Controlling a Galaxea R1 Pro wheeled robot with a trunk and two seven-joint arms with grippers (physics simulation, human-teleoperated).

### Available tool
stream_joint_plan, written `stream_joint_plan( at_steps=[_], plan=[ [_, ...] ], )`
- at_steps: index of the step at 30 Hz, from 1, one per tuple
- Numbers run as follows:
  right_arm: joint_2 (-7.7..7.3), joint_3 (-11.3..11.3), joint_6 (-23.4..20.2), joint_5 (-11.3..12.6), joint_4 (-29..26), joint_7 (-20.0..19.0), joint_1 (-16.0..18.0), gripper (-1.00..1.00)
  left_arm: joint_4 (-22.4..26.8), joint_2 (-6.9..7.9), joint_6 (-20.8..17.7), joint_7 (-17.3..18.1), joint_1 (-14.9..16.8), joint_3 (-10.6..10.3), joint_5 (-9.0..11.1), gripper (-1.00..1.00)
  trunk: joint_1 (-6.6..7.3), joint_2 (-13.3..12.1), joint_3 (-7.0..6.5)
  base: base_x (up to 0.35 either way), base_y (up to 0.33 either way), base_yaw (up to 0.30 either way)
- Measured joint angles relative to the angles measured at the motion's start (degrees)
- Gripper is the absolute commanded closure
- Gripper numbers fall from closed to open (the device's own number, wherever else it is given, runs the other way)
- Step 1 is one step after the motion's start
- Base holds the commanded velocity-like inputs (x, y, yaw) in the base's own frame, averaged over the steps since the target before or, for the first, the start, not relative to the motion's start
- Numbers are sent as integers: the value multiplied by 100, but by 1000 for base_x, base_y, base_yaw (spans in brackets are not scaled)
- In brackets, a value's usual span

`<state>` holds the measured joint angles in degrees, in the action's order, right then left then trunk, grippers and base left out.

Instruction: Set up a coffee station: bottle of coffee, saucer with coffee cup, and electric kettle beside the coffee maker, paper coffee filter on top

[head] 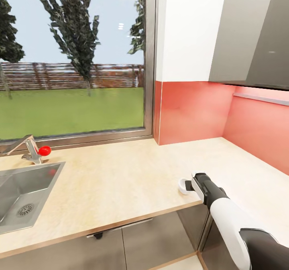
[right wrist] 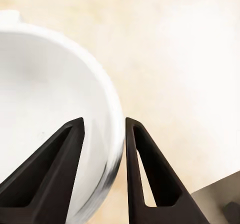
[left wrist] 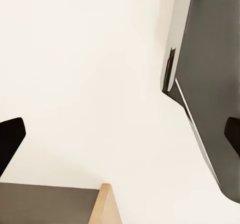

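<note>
Lower right of the head view: right tool [head: 188, 186] at the front edge of the pale bench [head: 120, 181], clamped on the rim of a small white vessel, taken here for the cup [head: 182, 186] rather than the saucer, though hard to tell at this size. In the right wrist view, two dark fingers [right wrist: 50, 179] pinching the white wall of the cup [right wrist: 45, 99], one inside the bowl, one outside, gap narrow, rim between them. Edge grip probably chosen because a deep cup offers its wall to seize. Cup low over or resting on the bench near its corner; contact underneath impossible to judge.

Right arm reaching in from the lower right corner of the head view, white forearm angled up and leftward, dark wrist roughly level, tool pointing toward the sink [head: 24, 193] side. Pose suited to sliding or setting the cup down flat.

Left tool [left wrist: 120, 139] in its wrist view: dark fingertips at far left and far right edges of the frame, spread wide, nothing between them; pale floor and a grey cabinet panel beyond.

Tap [head: 28, 147] with red handle at left, under the window [head: 72, 61]. Judged stage: handling the cup, with no machine nearby to set it beside.
</note>
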<state>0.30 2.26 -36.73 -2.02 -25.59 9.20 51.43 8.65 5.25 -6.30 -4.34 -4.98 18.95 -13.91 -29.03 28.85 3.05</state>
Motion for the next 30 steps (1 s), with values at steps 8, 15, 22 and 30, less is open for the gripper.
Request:
stream_joint_plan(
  at_steps=[8,15,22,30],
  plan=[
    [0,-5,9,32,2,7,-1,100,0,6,0,0,4,0,0,-100,0,-1,0,0,0,0],
    [77,-51,5,118,-362,-12,-3,100,0,-15,22,7,4,-5,-7,-100,-1,-2,0,0,0,0],
    [156,-629,6,106,-1032,-12,-5,100,7,-5,18,11,7,-1,-2,-100,-1,-3,1,0,0,0],
    [317,-710,7,114,-1301,-19,-6,100,16,18,10,5,10,32,8,-100,-1,-3,1,0,0,0]
  ],
)
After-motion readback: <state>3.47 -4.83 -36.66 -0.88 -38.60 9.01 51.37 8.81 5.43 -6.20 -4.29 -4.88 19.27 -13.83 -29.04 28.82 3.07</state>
